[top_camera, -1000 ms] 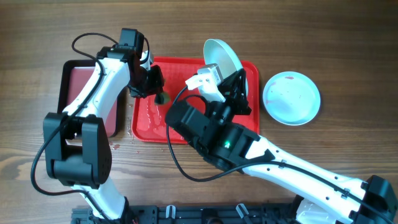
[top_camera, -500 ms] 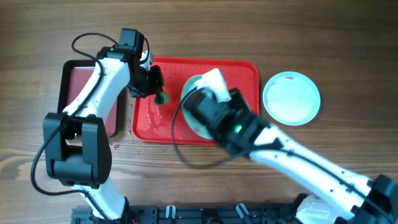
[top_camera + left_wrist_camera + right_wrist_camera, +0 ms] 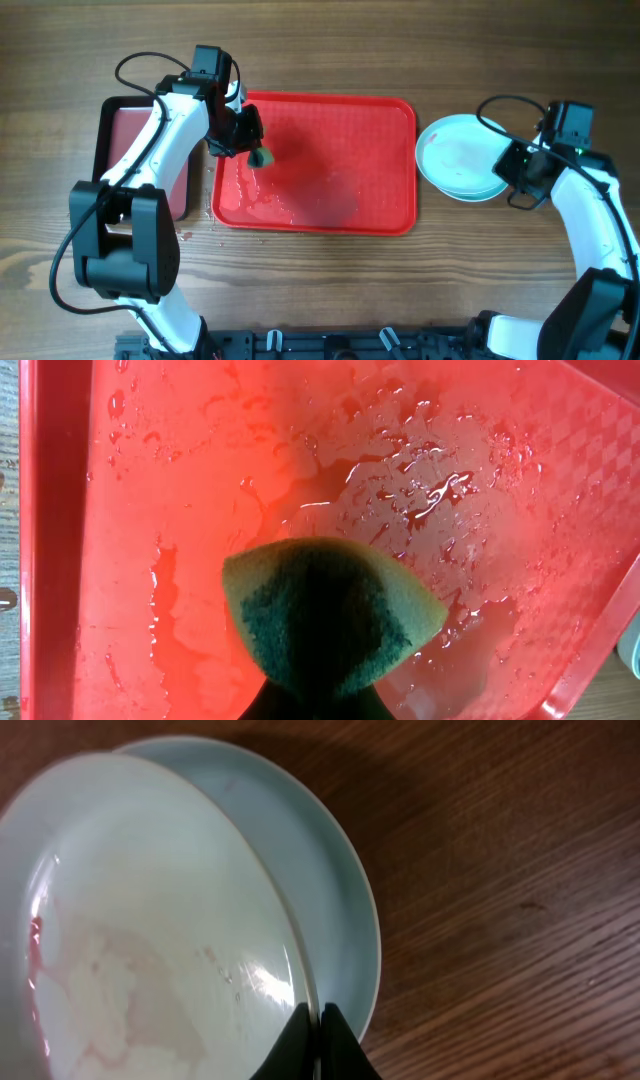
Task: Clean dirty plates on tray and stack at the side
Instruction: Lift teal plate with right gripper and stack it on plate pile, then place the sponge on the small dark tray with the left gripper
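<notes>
The red tray [image 3: 380, 120] lies mid-table, wet and with no plate on it. Its wet floor fills the left wrist view [image 3: 200, 480]. My left gripper [image 3: 250, 150] is shut on a green and yellow sponge [image 3: 262, 157] just above the tray's left part; the sponge also shows in the left wrist view [image 3: 330, 610]. Right of the tray, a pale plate [image 3: 455, 150] with faint reddish smears is held above a light blue plate [image 3: 480, 190]. My right gripper [image 3: 318, 1020] is shut on the top plate's rim [image 3: 150, 950], over the lower blue plate [image 3: 320, 890].
A smaller black-rimmed tray with a maroon inside [image 3: 125, 140] sits left of the red tray, under my left arm. Water drops lie on the wood by the red tray's front left corner [image 3: 205, 215]. Bare wooden table [image 3: 520, 870] surrounds the plates.
My right arm carried the plate from above the tray to the right and is lowering it over the blue plate. The left arm and sponge have not moved.
</notes>
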`<action>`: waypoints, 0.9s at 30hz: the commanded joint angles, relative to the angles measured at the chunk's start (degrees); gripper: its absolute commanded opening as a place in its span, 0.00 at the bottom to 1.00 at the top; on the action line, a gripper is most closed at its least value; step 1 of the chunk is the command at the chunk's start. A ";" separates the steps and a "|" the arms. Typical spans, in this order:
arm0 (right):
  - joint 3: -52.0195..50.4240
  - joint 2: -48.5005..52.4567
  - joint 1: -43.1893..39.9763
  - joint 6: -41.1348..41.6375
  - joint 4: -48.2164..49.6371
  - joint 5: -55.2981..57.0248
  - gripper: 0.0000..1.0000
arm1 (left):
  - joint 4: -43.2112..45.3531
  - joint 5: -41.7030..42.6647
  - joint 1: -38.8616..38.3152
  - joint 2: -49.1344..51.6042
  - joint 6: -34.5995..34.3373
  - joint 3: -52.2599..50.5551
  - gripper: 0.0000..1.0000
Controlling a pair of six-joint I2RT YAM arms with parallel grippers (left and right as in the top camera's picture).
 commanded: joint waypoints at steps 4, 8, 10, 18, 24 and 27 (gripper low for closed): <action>-2.69 1.64 0.02 2.67 2.78 1.88 0.05 | -12.96 -8.24 6.12 -1.44 -0.55 9.27 0.04; -2.58 1.62 -0.20 6.34 4.07 3.06 0.42 | -18.78 -17.00 15.67 -3.82 -0.55 12.83 0.04; -1.33 1.62 -0.20 5.29 5.01 1.29 0.57 | -18.88 -19.37 18.82 -3.58 -0.50 12.79 0.04; 11.30 1.51 3.61 -4.11 -3.37 -16.65 0.67 | -11.39 -24.04 21.14 -3.48 0.13 8.02 0.04; 11.30 1.51 10.58 -5.57 -5.38 -15.76 0.67 | 8.52 -28.98 21.14 -3.48 -0.11 -8.55 0.05; 11.32 1.09 13.55 -5.51 -6.60 -11.61 0.67 | 17.64 -30.42 21.14 -3.48 -0.11 -15.74 0.30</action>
